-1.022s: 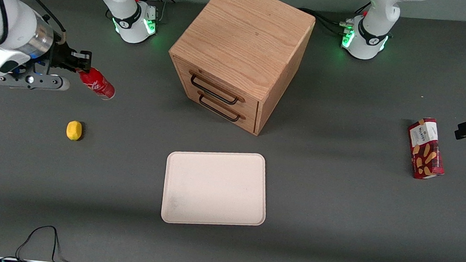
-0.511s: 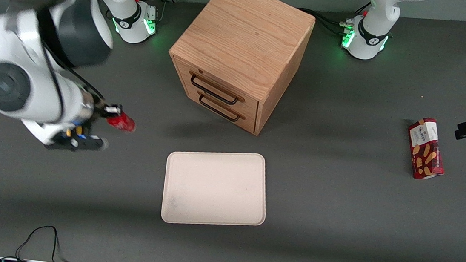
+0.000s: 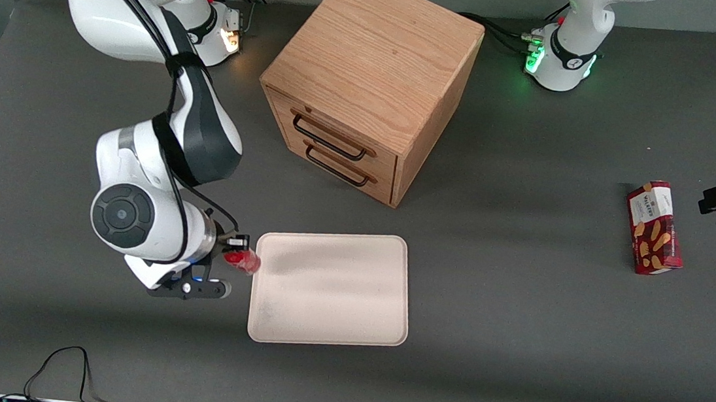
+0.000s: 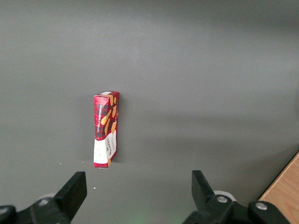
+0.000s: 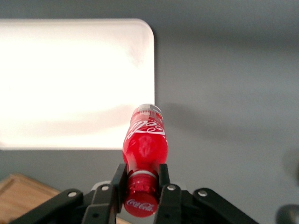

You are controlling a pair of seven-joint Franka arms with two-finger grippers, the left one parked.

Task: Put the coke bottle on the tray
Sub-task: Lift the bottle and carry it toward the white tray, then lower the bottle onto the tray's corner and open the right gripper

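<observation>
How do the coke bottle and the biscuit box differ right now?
The coke bottle is round with a slim neck; the biscuit box is a flat-sided carton. The bottle is held off the table by its neck in the gripper, at the tray's edge nearest the working arm; the box lies untouched on the table toward the parked arm's end. The box looks larger. Both are red with white lettering.

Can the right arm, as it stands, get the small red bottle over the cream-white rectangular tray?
Probably yes. The gripper is shut on the small red coke bottle right at the edge of the cream-white tray, whose surface is bare. The wooden drawer cabinet stands farther from the front camera.
</observation>
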